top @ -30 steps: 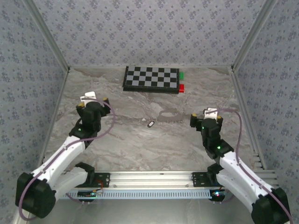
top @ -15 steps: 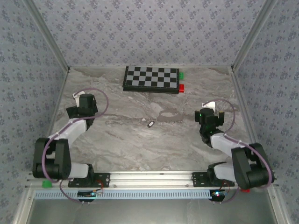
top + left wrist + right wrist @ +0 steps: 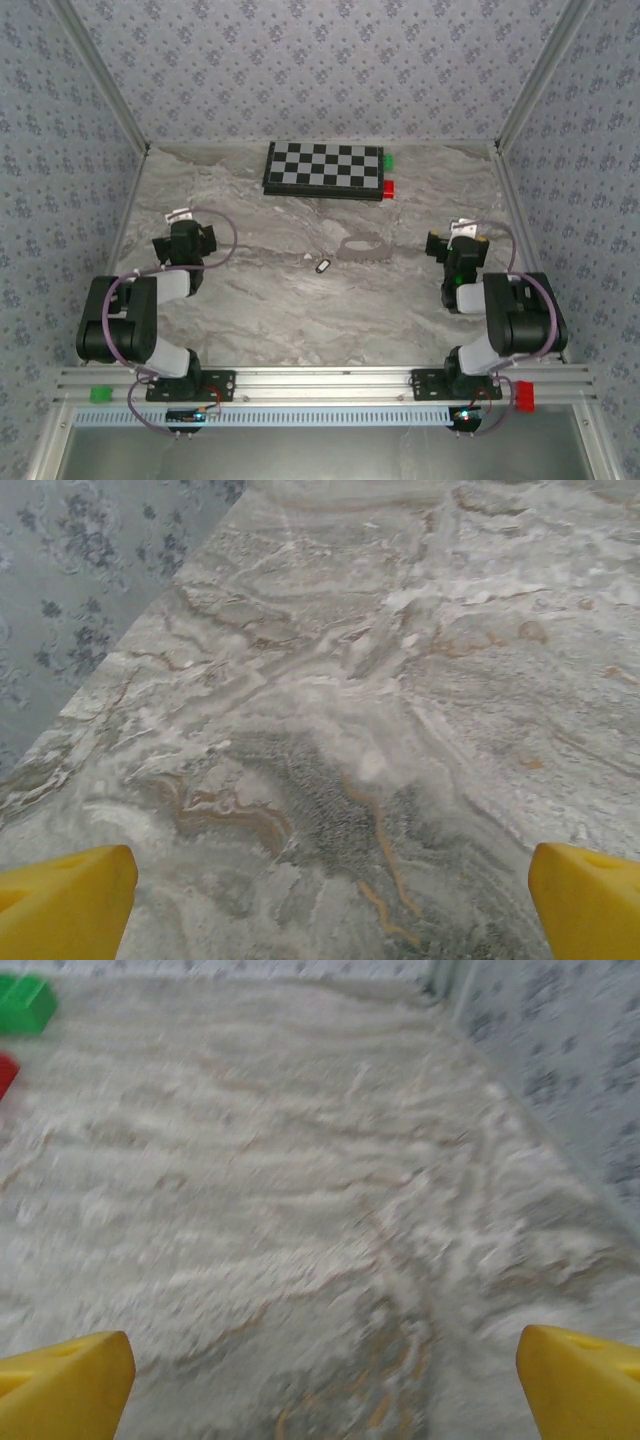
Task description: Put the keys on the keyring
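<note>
Marble-patterned grey table (image 3: pixel 300 310), walled by floral-print panels (image 3: pixel 320 60), black-and-white chequered board (image 3: pixel 323 168) at its far edge. The tiny black-headed silvery key (image 3: pixel 323 266) and the thin pale silver oval keyring (image 3: pixel 364 246) lie close together mid-table — between the left pincer (image 3: pixel 322 895) and right pincer (image 3: pixel 325 1375), both splayed wide, empty, well apart from them.

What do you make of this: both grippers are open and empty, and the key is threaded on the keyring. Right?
Not quite. The top view shows the key lying loose on the table, apart from the keyring and just right of it. The left gripper and right gripper are indeed open and empty.
</note>
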Robot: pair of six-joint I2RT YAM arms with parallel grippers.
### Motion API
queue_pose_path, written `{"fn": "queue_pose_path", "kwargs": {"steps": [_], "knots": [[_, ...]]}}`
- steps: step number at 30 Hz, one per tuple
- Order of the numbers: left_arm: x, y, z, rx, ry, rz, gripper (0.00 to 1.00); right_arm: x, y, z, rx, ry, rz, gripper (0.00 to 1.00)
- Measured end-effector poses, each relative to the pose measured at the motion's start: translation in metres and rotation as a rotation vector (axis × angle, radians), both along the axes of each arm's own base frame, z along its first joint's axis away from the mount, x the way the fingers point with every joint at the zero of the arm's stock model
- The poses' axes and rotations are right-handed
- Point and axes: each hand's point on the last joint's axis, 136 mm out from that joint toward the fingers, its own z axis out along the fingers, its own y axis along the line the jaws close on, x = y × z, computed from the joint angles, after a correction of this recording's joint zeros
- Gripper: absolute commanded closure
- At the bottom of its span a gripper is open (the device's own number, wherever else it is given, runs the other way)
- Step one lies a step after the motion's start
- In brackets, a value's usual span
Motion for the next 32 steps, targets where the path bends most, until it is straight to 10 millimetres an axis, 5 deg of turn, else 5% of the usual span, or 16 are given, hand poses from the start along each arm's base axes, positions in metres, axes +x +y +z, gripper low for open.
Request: {"fn": "queue_pose_path", "kwargs": {"steps": [9, 16, 32], "knots": [[0.007, -0.015, -0.007, -0.045, -0.063, -0.125, 0.00, 0.006, 0.017, 0.009, 0.037, -0.054, 0.099, 0.00], [0.012, -0.019, 0.000, -0.054, -0.096, -0.151, 0.00, 0.023, 0.009, 0.024, 0.025, -0.068, 0.051, 0.01], [0.013, -0.021, 0.004, -0.058, -0.111, -0.161, 0.00, 0.019, 0.004, 0.016, 0.012, -0.029, 0.019, 0.00]]}}
